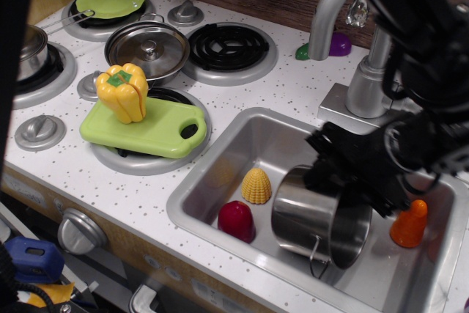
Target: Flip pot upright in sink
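Note:
The shiny steel pot [311, 218] lies tilted on its side in the silver-grey sink [249, 133], its open mouth facing right and toward the front, a wire handle hanging at its front. My black gripper [333, 174] reaches in from the right and sits at the pot's upper rim, open as far as I can see; the fingertips are partly hidden by the pot's edge.
In the sink lie a yellow corn [256, 185], a red vegetable [237, 220] and an orange piece [410, 223]. The faucet [344, 27] stands behind. A yellow pepper [122, 91] sits on a green board [161, 131]; a lidded pot [147, 48] is on the stove.

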### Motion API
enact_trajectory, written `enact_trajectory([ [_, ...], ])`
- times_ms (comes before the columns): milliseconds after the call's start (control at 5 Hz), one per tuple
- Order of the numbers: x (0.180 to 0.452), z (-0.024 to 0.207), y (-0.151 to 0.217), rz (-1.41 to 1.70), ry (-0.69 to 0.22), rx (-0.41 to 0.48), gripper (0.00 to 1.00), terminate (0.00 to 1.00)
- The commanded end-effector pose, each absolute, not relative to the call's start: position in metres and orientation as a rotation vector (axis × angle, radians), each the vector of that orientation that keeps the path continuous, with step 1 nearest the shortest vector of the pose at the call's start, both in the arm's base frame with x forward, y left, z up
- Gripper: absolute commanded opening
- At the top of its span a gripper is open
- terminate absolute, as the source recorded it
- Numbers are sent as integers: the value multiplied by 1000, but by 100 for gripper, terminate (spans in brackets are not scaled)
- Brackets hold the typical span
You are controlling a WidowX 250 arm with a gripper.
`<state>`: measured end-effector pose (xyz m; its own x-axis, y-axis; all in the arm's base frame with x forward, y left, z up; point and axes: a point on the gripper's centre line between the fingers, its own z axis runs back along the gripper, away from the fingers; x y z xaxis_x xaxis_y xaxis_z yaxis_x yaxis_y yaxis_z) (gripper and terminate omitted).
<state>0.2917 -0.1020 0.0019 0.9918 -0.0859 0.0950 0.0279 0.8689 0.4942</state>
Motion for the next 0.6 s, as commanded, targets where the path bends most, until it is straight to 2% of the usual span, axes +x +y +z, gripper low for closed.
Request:
enact_trajectory([
  [0,294,12,-98,-44,-171,413,0,0],
  [400,294,12,-86,-80,-158,343,0,0],
])
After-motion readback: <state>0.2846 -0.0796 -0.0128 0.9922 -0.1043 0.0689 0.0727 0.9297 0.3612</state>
